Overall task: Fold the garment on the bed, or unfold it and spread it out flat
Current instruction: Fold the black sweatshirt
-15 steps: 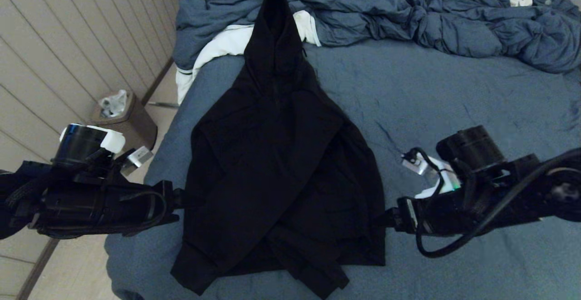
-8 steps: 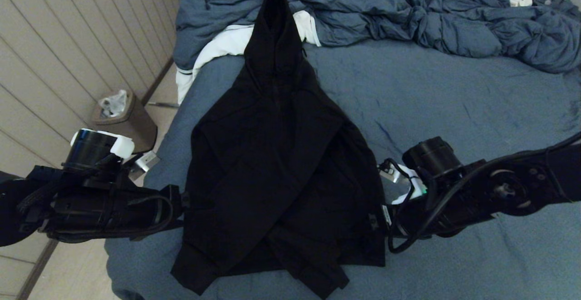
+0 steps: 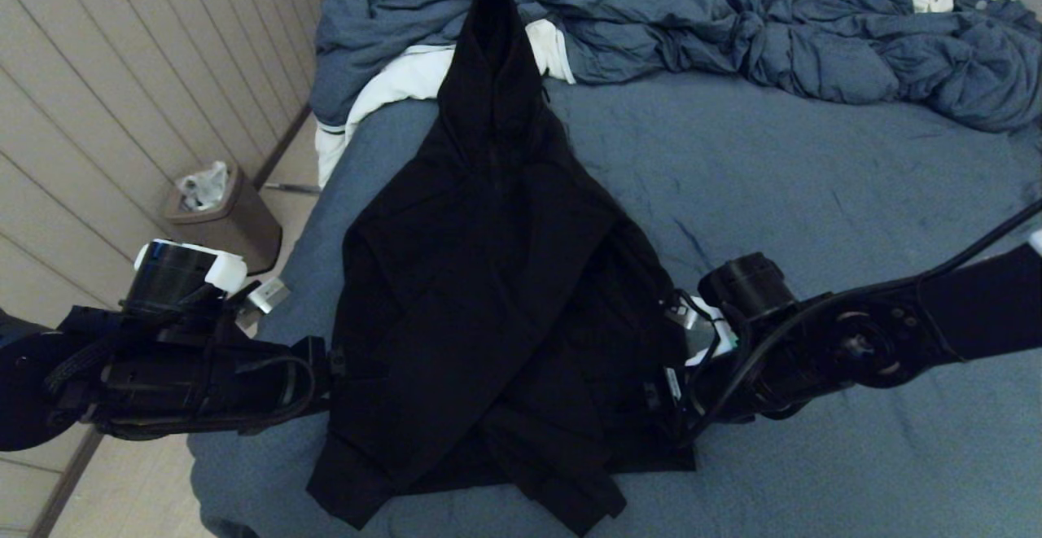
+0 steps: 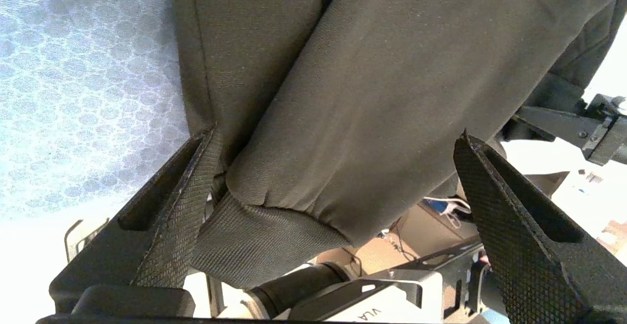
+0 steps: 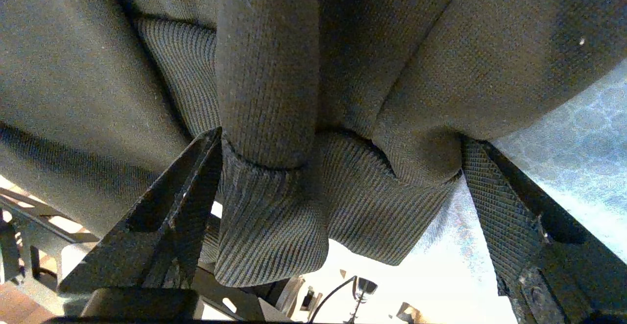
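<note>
Left end effector (image 3: pixel 330 367): at the near left edge of the bed, against the left side of the garment. My fingers (image 4: pixel 188 191) are spread wide, with a sleeve and its ribbed cuff lying between them, not clamped.
Right end effector (image 3: pixel 663 395): at the garment's right side, near its bottom hem. My fingers (image 5: pixel 196 186) are spread wide, with ribbed cuff and hem folds bunched between them, not clamped.
Garment (image 3: pixel 488 277): black hoodie lying on the left half of the bed, both sleeves folded across the front, bottom hem toward the near edge, pointed hood toward the far edge.
Bed (image 3: pixel 814 180): blue-grey sheet, slightly wrinkled, bare to the right of the garment.
White cloth (image 3: pixel 391 86): under the hood, at the far left edge of the bed.
Comforter (image 3: pixel 733 25): rumpled blue-grey, heaped along the far edge.
Waste bin (image 3: pixel 224 216): on the floor left of the bed.
</note>
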`<state>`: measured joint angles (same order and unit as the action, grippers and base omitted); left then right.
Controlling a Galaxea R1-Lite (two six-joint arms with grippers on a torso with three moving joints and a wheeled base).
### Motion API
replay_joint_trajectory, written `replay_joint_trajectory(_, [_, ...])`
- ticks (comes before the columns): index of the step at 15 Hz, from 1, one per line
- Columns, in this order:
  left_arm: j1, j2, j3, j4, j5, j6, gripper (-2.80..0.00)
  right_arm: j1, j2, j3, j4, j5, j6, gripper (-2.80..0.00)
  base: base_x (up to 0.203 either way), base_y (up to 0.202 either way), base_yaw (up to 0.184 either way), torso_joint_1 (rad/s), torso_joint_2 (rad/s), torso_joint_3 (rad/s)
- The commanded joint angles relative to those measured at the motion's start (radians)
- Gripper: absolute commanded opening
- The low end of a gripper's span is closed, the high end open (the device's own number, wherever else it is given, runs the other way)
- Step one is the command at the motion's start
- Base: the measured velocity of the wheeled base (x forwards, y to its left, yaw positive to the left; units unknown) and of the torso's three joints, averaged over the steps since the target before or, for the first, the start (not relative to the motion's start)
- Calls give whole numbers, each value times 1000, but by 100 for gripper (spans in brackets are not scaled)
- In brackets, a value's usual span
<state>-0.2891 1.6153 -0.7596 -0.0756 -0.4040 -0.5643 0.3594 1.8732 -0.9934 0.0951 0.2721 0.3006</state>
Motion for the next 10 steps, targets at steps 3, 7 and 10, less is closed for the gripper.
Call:
replay_joint_trajectory(3, [1, 0, 2, -1, -4, -3, 0, 3, 4, -5, 2, -8, 3, 0, 0, 0, 0, 0, 0, 0])
replay_joint_trajectory(7, [1, -1, 3, -1, -4, -5, 0, 6, 3, -22, 5, -8, 5, 0, 0, 0, 0, 0, 0, 0])
replay_joint_trajectory(10, [1, -2, 9, -8, -4, -5, 0, 21, -12, -12, 9, -62, 3, 0, 0, 0, 0, 0, 0, 0])
